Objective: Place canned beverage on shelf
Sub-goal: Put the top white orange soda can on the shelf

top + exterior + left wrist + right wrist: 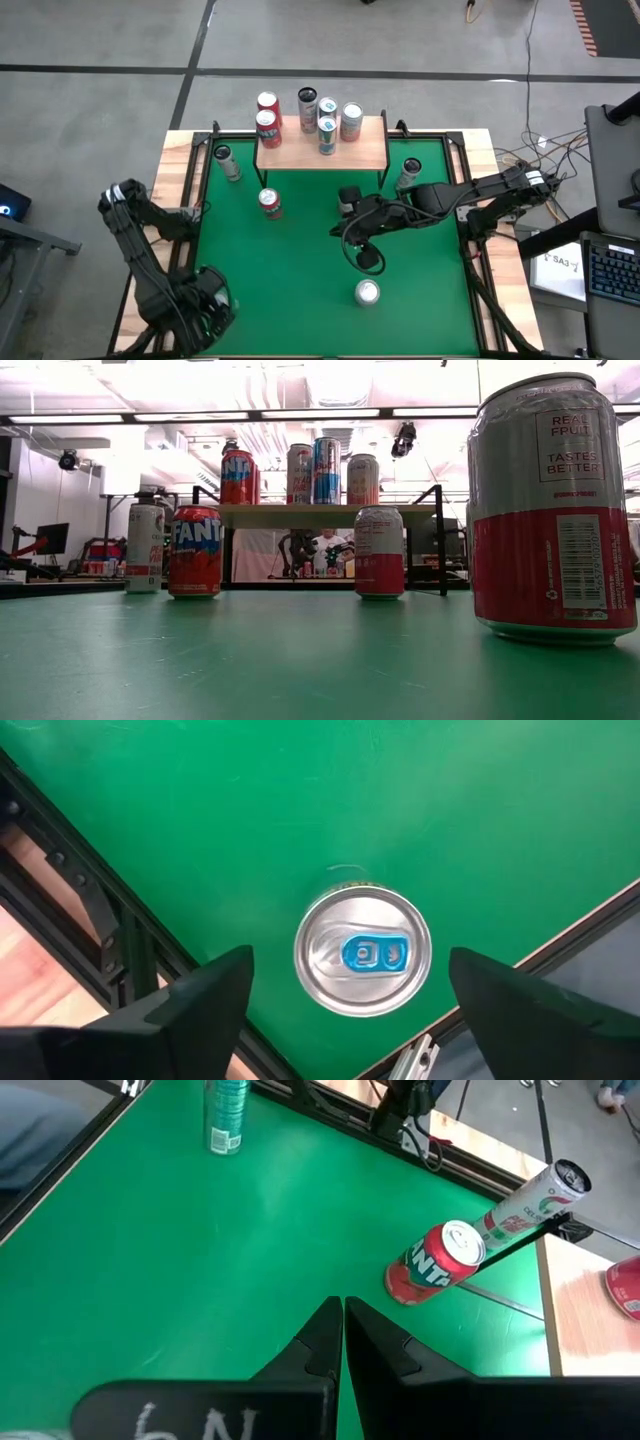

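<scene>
Green felt table (300, 280) with a pale wooden border, grey floor beyond, strip-lit room behind.
My left gripper (350, 995) hangs with fingers spread wide, empty, above an upright silver can (363, 951), axis vertical, tab upward. My right gripper (343, 1342) is pressed closed, empty, mid-table. The bare-wood shelf on black legs (370, 152) stands at the far edge.

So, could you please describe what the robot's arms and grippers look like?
Both arms are dark and jointed with black cables looped along them. The left gripper has two broad, wedge-shaped black fingers; the right gripper has matching black fingers, behind them a dark plate with white handwriting.
</scene>
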Controlling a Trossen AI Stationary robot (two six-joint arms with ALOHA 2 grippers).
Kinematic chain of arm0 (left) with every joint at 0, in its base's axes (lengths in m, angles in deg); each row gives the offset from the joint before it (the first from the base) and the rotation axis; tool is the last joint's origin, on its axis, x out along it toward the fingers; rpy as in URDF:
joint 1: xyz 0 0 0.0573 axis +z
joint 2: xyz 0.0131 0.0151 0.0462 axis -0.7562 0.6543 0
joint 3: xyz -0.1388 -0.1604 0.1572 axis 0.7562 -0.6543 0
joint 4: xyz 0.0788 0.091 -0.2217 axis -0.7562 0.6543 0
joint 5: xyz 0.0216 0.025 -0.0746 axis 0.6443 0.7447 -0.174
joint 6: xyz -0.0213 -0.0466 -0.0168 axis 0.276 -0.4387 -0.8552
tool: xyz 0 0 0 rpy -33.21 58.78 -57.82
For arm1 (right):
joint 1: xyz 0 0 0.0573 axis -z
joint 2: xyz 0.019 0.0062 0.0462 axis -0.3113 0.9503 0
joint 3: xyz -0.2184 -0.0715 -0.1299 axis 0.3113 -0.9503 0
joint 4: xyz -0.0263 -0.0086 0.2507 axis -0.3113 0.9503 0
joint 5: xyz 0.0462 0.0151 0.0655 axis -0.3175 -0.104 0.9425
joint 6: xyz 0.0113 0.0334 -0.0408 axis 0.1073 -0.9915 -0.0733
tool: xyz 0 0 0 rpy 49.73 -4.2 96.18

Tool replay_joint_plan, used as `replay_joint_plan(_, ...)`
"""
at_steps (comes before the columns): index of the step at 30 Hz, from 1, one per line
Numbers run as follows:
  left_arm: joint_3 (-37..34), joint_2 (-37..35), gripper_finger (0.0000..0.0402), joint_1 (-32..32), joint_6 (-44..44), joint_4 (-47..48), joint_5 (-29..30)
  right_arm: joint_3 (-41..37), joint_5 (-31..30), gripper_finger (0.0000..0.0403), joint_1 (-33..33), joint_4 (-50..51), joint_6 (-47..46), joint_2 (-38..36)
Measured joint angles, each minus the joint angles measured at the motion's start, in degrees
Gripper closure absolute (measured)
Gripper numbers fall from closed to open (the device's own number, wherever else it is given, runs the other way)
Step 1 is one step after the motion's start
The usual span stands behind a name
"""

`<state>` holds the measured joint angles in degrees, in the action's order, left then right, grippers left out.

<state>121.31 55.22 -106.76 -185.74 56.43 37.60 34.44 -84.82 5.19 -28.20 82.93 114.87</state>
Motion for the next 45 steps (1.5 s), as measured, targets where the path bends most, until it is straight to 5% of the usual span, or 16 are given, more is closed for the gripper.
replay_joint_plan(23,-0.09,0.78,0.0074,0.14,4.25,0.38,4.77,0.00,-0.04,0.0394,3.28,-5.40,0.33,0.00)
replay_joint_plan(36,-1.48,-5.38,0.0080,4.75,15.56,6.93,12.62,0.00,-3.09,0.0394,9.30,4.91,-15.62,0.00)
replay_joint_plan(45,-12.29,-16.33,0.0080,10.87,26.30,4.97,15.75,0.00,-3.17,0.0394,10.01,16.40,-29.36,0.00)
